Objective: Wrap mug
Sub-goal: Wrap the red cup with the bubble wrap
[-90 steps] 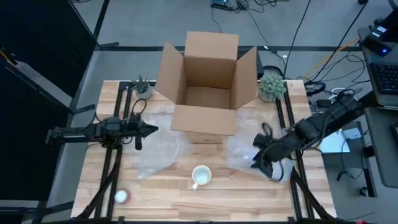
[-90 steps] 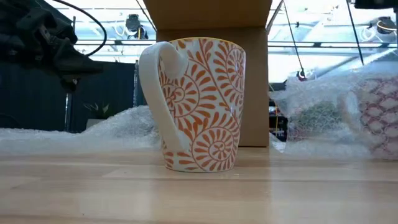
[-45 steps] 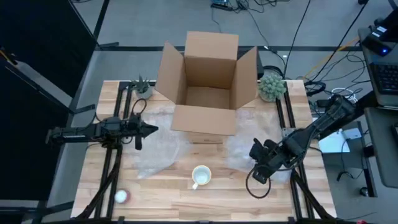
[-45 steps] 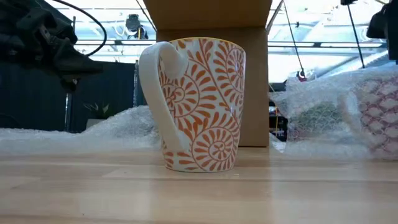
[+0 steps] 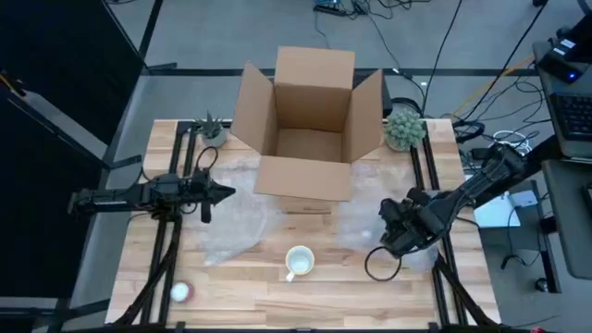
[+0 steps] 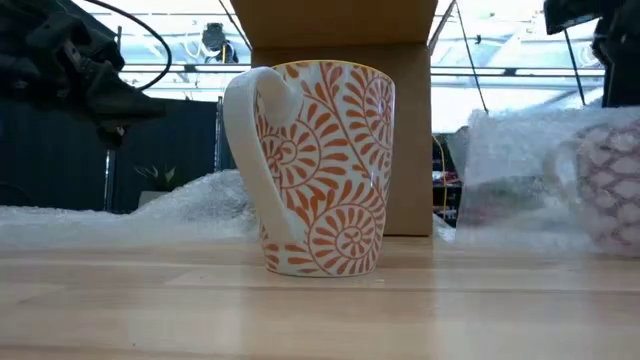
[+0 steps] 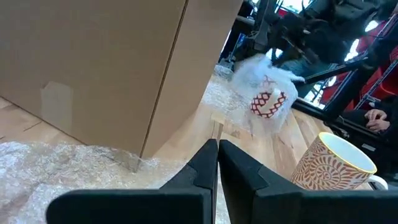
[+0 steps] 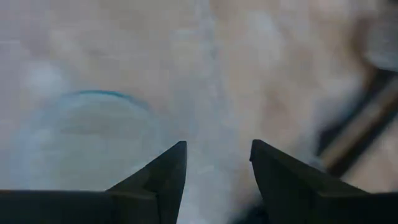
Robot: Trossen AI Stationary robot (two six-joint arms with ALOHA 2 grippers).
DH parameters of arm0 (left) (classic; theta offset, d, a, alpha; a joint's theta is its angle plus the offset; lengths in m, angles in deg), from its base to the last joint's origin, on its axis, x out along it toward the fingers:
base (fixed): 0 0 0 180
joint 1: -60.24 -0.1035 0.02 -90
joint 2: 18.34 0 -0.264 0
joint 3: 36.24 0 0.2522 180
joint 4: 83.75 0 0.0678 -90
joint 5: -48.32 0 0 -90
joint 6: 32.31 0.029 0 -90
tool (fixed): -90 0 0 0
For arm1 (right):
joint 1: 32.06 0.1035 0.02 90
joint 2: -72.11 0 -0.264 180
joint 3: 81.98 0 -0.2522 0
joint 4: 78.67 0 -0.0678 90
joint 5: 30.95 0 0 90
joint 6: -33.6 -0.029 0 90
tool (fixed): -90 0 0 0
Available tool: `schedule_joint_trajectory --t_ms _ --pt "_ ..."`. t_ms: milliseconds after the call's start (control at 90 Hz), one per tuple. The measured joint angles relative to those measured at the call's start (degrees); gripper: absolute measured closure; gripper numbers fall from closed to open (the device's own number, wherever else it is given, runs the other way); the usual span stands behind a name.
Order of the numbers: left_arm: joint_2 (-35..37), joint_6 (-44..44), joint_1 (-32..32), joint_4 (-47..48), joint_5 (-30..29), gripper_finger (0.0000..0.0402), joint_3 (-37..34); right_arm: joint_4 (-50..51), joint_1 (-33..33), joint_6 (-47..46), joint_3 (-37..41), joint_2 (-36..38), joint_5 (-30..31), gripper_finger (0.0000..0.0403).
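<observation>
A white mug with orange leaf pattern (image 5: 298,262) (image 6: 320,170) (image 7: 333,162) stands upright on the table near its front edge, untouched. To its right, a second mug with a red pattern (image 7: 268,104) (image 6: 610,190) sits under clear bubble wrap (image 6: 520,170) (image 5: 356,222). My right gripper (image 5: 388,240) (image 8: 217,158) is open, right above that wrap, pointing down. My left gripper (image 5: 225,192) (image 7: 217,146) is shut and level at the table's left, over another bubble wrap sheet (image 5: 231,227). My right gripper's open fingers (image 8: 168,177) come from above onto the bubble wrap (image 8: 211,93) that covers the red-patterned mug. Whether they touch the wrap I cannot tell. The wrap rises toward the gripper in the left wrist view (image 7: 264,68).
An open cardboard box (image 5: 310,120) stands at the table's far middle, with small plants (image 5: 404,127) (image 5: 211,129) on either side. A small white ball (image 5: 180,292) lies at the front left. A person's hand (image 7: 373,115) shows beyond the table.
My right gripper has shifted a little over the wrapped mug, first toward the near edge, then back toward the far edge. The bubble wrap beside that mug, lumpy before, now stands up as a flatter sheet. The orange mug and my left arm have kept still.
</observation>
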Motion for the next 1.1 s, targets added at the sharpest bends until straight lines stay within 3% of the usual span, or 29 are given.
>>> schedule_joint_trajectory --t_ms 78,289,611,767,1100 --pt "0.02 0.00 0.00 -0.01 0.02 0.0398 0.00 2.57 -1.02 -3.58 0.00 0.12 -0.49 0.0239" --pt "0.00 -0.04 0.00 -0.01 0.02 0.0398 0.00 0.58 -3.77 0.51 -3.68 1.50 -7.47 0.0239" --pt "0.02 -0.02 0.00 -0.01 0.00 0.0398 0.00 -7.63 -1.95 9.63 -13.76 1.84 -7.43 0.0239" --pt "0.00 0.00 0.00 0.08 0.00 0.0398 0.00 -16.73 -1.44 11.62 -8.86 1.75 -10.88 0.0239" --pt "0.02 0.41 0.00 0.20 0.00 0.0398 0.00 -21.95 -3.95 6.00 4.40 1.68 -14.46 0.0239"
